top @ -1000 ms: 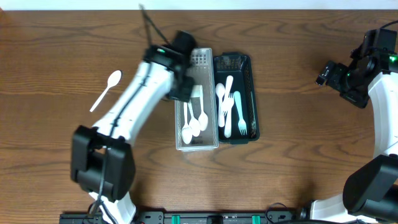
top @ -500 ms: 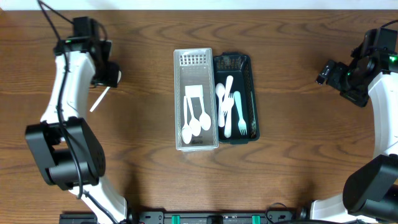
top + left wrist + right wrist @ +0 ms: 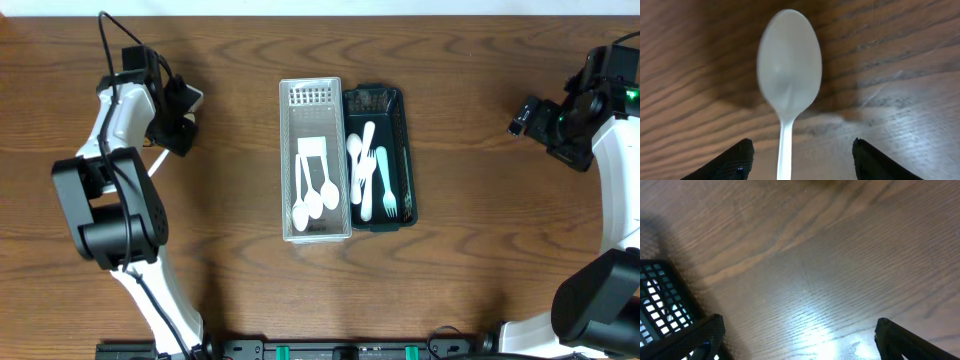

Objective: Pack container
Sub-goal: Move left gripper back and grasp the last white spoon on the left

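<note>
Left wrist: smooth oval plastic spoon (image 3: 789, 65) (on grained wood (image 3: 900, 95)) inside open, empty end effector (image 3: 802, 152).

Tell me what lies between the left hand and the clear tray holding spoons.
Nothing: in the overhead view only bare wooden table separates the left hand, over a loose white spoon, from the clear tray.

The place is a robotics lab test bench, not a home. A bare wood-grain table (image 3: 480, 250) has a black mounting rail (image 3: 350, 351) with green fittings along its near edge. A white-and-black left arm (image 3: 108, 115) and right arm (image 3: 612, 170) rise from that edge, one toward each end of the table.
</note>
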### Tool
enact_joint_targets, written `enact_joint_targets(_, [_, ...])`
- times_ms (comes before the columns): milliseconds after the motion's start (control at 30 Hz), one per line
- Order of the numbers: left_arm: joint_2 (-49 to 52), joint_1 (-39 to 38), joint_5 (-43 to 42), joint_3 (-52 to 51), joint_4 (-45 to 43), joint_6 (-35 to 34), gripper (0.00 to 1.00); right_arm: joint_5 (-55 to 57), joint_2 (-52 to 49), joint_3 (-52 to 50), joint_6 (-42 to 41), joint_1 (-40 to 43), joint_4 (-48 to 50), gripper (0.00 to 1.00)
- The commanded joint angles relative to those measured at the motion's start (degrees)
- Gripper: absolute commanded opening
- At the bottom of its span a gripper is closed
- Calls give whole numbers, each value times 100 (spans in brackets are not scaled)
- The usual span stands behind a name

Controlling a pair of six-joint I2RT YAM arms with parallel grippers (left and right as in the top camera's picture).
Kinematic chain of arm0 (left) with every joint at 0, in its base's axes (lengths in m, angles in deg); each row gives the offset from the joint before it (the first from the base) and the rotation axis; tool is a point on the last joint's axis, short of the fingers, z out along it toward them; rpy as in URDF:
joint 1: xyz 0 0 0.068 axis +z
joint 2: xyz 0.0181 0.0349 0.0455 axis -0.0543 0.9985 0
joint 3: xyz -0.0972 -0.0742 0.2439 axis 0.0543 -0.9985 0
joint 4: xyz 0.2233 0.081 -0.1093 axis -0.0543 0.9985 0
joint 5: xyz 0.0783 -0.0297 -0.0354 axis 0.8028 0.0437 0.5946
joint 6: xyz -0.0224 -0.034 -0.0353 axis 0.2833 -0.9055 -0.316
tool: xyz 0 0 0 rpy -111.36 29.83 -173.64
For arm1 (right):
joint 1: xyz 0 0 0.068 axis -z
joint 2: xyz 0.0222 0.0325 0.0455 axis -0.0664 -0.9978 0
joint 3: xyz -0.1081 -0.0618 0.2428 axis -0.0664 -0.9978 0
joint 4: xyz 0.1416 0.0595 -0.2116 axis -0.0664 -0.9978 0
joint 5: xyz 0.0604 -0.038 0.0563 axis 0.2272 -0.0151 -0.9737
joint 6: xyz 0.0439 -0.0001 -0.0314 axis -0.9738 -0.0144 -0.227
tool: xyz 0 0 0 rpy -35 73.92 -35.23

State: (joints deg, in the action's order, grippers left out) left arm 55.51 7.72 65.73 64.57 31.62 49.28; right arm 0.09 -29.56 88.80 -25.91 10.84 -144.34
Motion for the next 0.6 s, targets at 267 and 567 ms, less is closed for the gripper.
enact_joint_targets(267, [518, 168, -94, 101, -26, 39, 64, 13, -13, -26, -39, -44, -79, 99])
enact_joint_targets(567, [479, 96, -131, 101, 157, -1115, 6, 11, -13, -26, -44, -44, -129, 99])
